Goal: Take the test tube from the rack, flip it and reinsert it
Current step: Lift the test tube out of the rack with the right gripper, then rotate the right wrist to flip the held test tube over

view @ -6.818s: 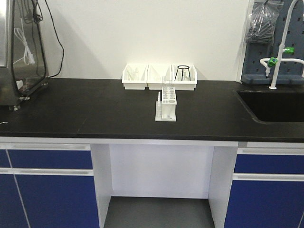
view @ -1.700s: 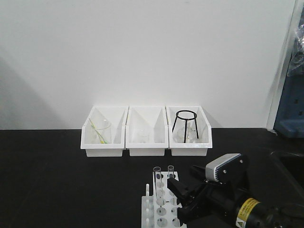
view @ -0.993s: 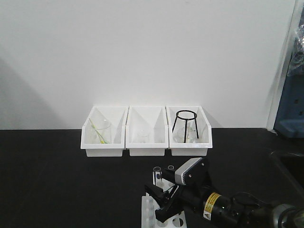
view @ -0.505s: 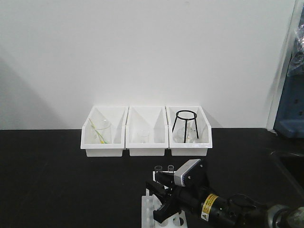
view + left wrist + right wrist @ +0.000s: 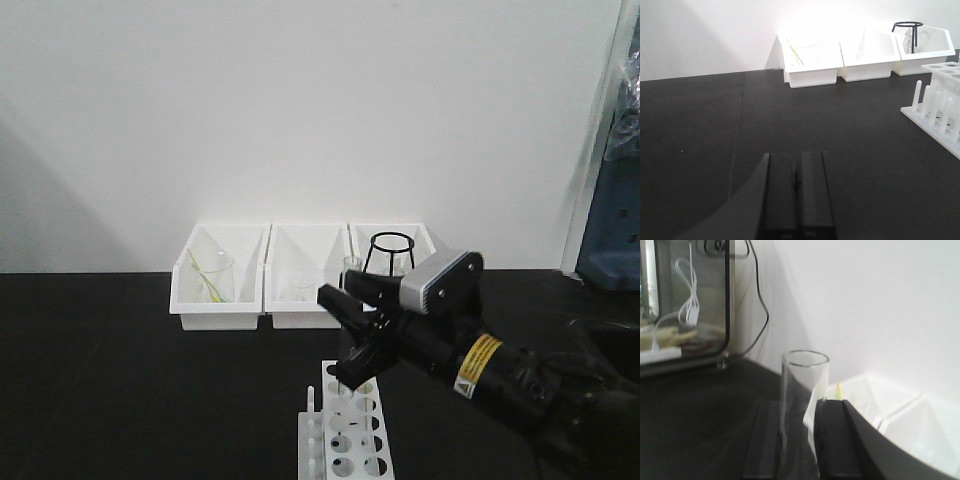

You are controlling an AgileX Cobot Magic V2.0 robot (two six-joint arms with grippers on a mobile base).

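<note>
Raised over rack [image 5: 345, 425], test tube [image 5: 805, 390] between right jaws.

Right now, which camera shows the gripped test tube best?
Right wrist: the test tube is close up, open rim up, in the right gripper. The exterior front-facing view shows it small and faint; the left wrist view misses it.

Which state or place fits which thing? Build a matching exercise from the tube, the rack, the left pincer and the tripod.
Things:
1. tube
2. rack
3. left pincer
4. tripod

States or places:
A. shut, holding nothing
B. stands in the right bin
C. gripped by the right pincer, open rim up
D. stands on the counter, pegs along one side

Pairs: 1-C, 2-D, 3-A, 4-B.
</note>
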